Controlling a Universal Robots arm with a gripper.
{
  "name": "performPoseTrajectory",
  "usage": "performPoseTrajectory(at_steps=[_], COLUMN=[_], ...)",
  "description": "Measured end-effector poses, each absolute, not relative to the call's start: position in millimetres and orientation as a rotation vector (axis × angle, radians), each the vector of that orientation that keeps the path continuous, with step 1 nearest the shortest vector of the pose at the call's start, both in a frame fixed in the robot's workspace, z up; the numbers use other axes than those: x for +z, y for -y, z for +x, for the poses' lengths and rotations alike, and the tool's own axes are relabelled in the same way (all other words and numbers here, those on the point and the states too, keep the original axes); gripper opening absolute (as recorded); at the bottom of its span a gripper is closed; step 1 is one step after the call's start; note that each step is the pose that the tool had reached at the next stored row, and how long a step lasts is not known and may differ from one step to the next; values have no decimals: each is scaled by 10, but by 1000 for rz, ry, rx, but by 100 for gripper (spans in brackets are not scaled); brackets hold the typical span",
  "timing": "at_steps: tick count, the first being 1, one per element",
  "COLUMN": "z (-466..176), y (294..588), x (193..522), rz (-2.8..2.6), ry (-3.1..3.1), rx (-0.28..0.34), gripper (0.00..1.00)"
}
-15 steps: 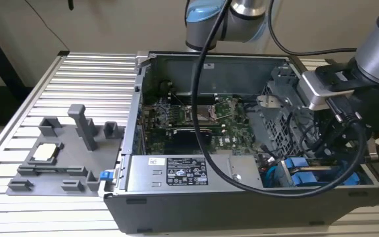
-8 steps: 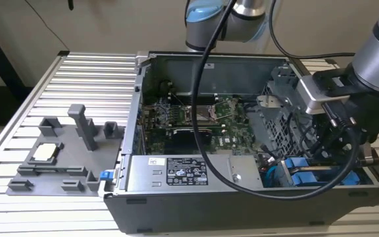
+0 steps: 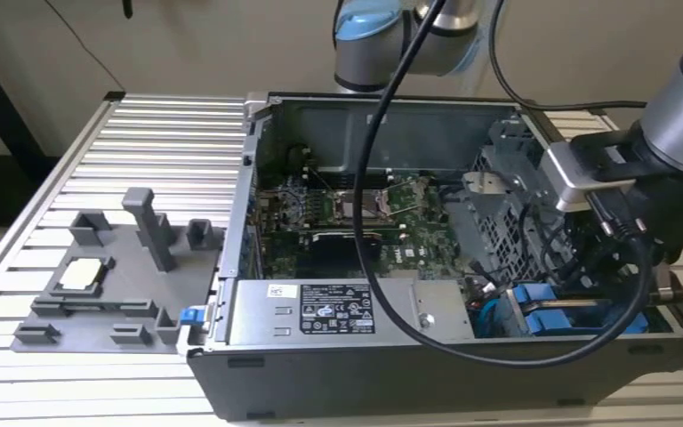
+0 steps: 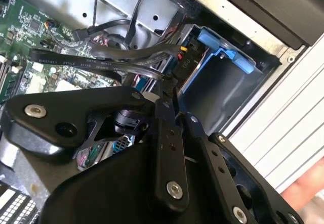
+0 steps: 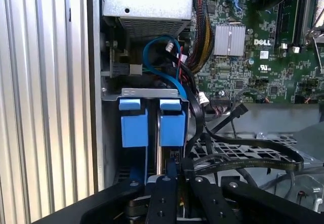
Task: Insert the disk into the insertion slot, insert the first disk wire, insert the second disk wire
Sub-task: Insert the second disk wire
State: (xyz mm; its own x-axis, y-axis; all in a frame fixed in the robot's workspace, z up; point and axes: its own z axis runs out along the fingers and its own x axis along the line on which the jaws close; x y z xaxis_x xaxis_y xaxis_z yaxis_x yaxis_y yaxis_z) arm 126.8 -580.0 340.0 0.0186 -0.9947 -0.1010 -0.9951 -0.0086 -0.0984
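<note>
The gripper [image 5: 169, 181] is hanging low over the cage, its fingers [image 5: 163, 193] drawn together on something thin; what it is, I cannot tell. Just beyond, the disk [image 5: 170, 125] is sitting in the slot [image 5: 152, 93], so I judge a wire is being seated: it should stay square to the connector and be pressed gently.

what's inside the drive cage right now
In the first wrist view, two blue carrier tabs sit side by side in the drive cage. Deeper in, the gripper covers everything.
</note>
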Motion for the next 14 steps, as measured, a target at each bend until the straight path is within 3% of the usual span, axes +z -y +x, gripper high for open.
performPoseTrajectory(at_steps=[14], z=[1270], y=[5800], x=[3321], rz=[-2134], ry=[-2106], rx=[7], gripper=[17])
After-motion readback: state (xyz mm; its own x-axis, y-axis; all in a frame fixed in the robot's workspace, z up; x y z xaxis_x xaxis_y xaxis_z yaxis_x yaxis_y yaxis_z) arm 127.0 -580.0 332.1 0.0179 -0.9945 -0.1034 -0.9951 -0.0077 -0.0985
